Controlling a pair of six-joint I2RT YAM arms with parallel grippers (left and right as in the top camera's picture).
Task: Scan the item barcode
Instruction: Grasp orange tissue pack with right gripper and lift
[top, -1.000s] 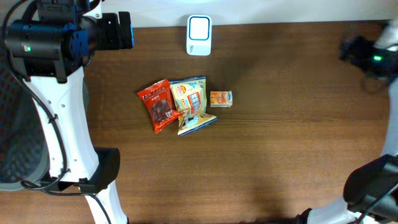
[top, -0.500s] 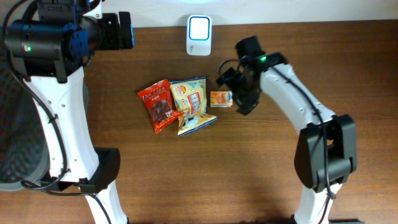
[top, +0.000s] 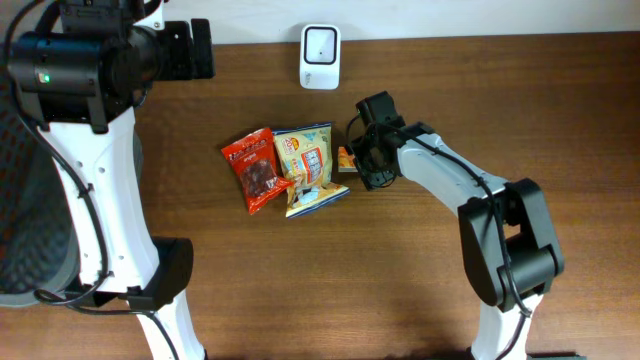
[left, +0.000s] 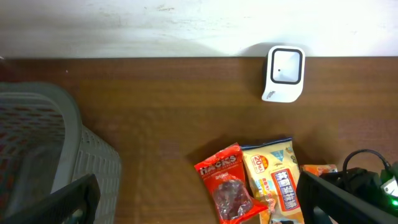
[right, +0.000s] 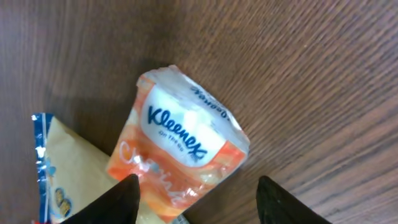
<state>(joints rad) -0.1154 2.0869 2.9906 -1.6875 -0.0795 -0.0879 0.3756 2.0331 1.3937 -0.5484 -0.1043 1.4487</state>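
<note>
Tissue pack, overhead, lay on the bench just beside a yellow snack bag, right end effector over it. Left wrist: left end effector released, fingers wide, well apart from the pack. Right wrist: fingers flanked the pack, parted, no grasp seen.

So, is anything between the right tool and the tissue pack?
Nothing visible. The right tool hangs directly over the tissue pack, one finger on either side. The yellow snack bag lies close beside one edge, not across it.
</note>
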